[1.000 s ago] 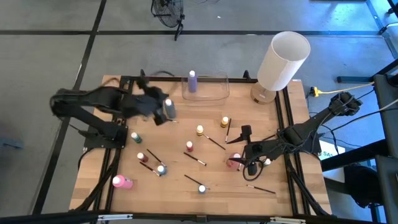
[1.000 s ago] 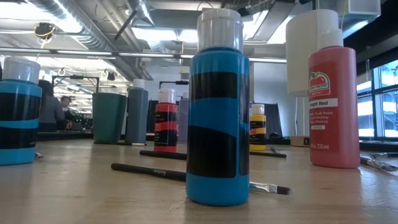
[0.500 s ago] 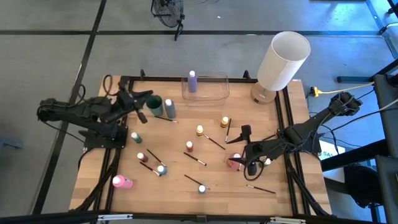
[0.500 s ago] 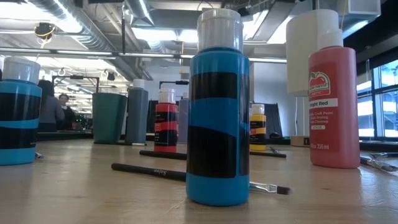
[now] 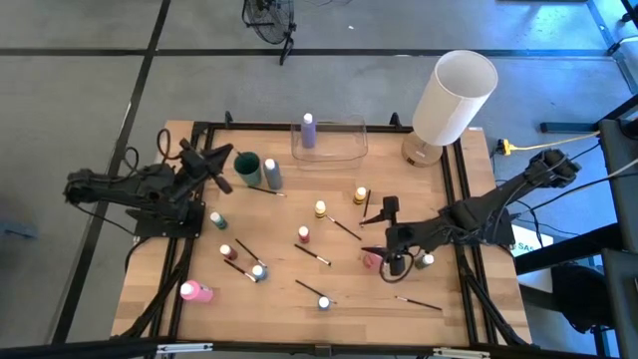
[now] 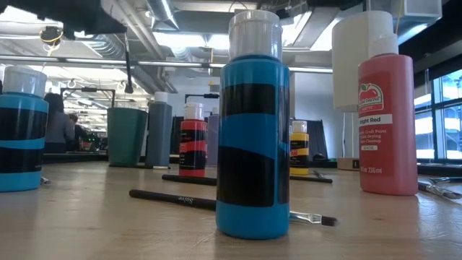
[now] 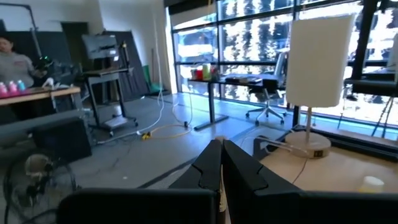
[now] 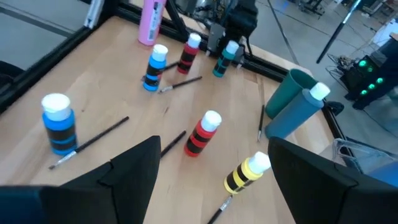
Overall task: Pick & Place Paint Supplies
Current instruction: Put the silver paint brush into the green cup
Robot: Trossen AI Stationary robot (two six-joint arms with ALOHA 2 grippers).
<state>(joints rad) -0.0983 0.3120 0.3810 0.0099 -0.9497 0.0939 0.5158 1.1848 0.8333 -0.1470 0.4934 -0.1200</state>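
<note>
- the right gripper [image 5: 389, 255] hovers with its two dark fingers spread wide and empty over the near right part of the wooden table [image 5: 289, 299], probably lining up on the pale-capped pink-red paint bottle [image 5: 371, 259] just beside it.
- the left gripper [image 5: 221, 160] is clenched on a thin paintbrush, raised at the far left of the table, likely carrying it to the green cup.
- one lilac paint bottle with a pale cap [image 5: 307, 131] already stands inside the clear rectangular plastic container [image 5: 351, 150] at the far edge, so that is judged to be the drop place for bottles.
- the other supplies lie scattered: the red-and-black striped bottle [image 8: 202, 133], the yellow-and-black striped bottle [image 8: 246, 173], the blue-and-black striped bottle [image 6: 252, 130], a pink bottle standing upright near left, and several thin dark-handled paintbrushes [image 6: 177, 199].
- the large white cylinder [image 5: 454, 97] stands far right, apart from all this.
</note>
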